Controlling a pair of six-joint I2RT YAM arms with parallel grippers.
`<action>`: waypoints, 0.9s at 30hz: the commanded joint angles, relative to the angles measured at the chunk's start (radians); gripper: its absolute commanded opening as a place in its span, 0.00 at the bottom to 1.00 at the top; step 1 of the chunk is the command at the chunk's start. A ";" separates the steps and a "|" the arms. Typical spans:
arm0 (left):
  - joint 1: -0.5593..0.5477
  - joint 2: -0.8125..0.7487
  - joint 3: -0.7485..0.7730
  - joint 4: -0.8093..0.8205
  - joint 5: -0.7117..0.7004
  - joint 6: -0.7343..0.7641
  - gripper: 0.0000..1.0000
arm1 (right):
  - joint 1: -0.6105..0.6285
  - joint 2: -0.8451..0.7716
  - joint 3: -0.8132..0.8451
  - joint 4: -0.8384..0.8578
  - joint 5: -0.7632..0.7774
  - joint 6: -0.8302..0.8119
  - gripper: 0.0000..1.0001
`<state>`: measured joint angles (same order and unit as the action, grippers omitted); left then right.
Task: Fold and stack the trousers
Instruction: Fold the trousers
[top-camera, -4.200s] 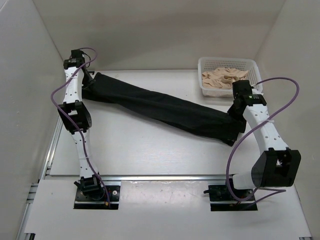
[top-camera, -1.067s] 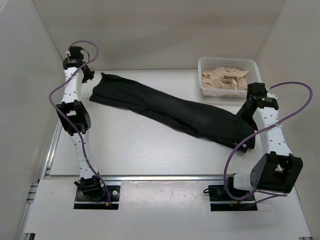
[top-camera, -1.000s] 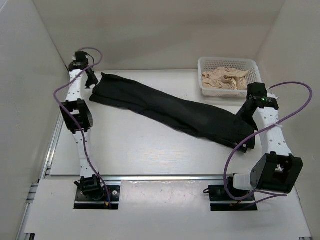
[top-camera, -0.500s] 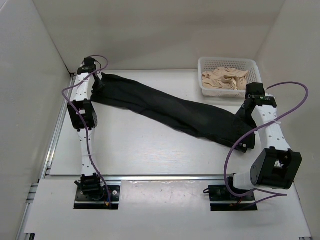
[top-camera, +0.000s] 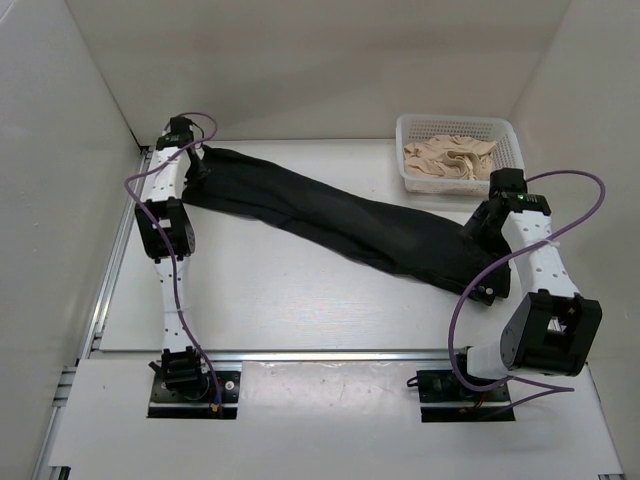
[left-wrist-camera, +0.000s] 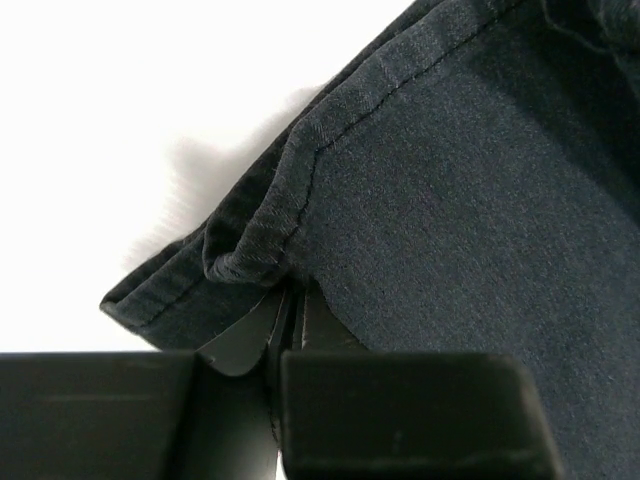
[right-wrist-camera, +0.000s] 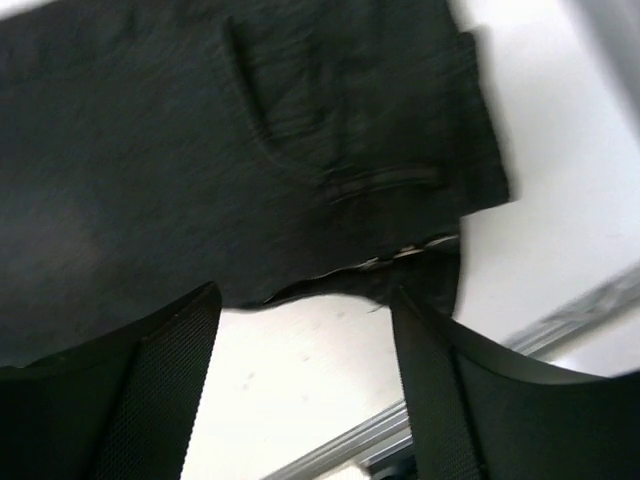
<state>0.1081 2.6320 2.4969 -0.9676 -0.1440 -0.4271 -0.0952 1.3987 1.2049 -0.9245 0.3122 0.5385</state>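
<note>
The black trousers (top-camera: 340, 215) lie stretched out diagonally on the white table, leg ends at the far left and waist at the near right. My left gripper (top-camera: 196, 168) sits at the leg ends. In the left wrist view it (left-wrist-camera: 290, 292) is shut, pinching a bunched fold of the stitched hem of the trousers (left-wrist-camera: 450, 200). My right gripper (top-camera: 480, 226) hovers over the waist end. In the right wrist view it (right-wrist-camera: 300, 305) stands open with bare table between its fingers (right-wrist-camera: 170, 380), just off the waist edge of the trousers (right-wrist-camera: 250, 150), where a pocket seam shows.
A white mesh basket (top-camera: 458, 122) with beige clothing (top-camera: 450, 156) stands at the far right, just behind the right arm. White walls close in the table on the left, back and right. A metal rail (top-camera: 330, 352) runs along the table's near edge.
My left gripper has swung right from beside the leg ends onto the hem and shut on it. The right gripper has edged left toward the waist, still open.
</note>
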 joint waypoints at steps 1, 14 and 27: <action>-0.004 -0.177 -0.004 0.006 -0.049 0.004 0.10 | 0.002 0.003 -0.065 0.022 -0.226 -0.011 0.73; -0.004 -0.242 0.005 0.006 -0.011 0.013 0.10 | -0.058 -0.060 -0.329 0.105 -0.481 0.176 0.81; -0.004 -0.242 -0.035 0.006 0.007 0.022 0.10 | -0.161 0.114 -0.367 0.368 -0.412 0.196 0.48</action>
<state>0.0982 2.4577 2.4744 -0.9707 -0.1379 -0.4198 -0.2539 1.4673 0.8070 -0.6422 -0.1417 0.7181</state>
